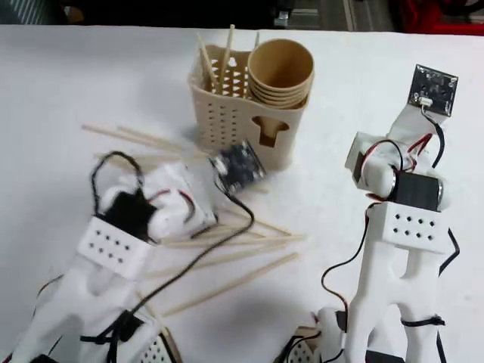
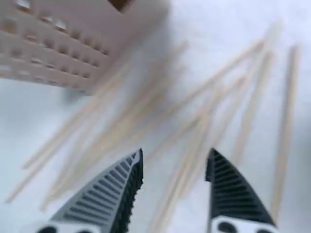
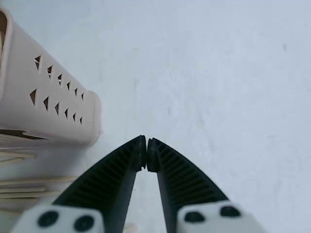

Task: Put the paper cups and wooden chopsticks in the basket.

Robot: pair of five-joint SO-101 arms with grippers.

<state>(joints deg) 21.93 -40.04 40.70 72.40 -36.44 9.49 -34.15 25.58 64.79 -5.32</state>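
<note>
The beige slotted basket (image 1: 242,121) stands at the back middle of the table and holds a stack of paper cups (image 1: 280,69) and a few upright wooden chopsticks (image 1: 217,59). Several loose chopsticks (image 1: 231,253) lie scattered on the white table in front of it. My left gripper (image 2: 175,160) hangs open just above a bunch of these chopsticks (image 2: 194,126), nothing between its fingers, with the basket (image 2: 58,43) close by. My right gripper (image 3: 146,146) is shut and empty over bare table, beside the basket's wall (image 3: 53,99).
More chopsticks (image 1: 125,136) lie to the left of the basket. The left arm (image 1: 113,242) covers part of the pile. The right arm (image 1: 404,219) stands at the right, with bare white table around it.
</note>
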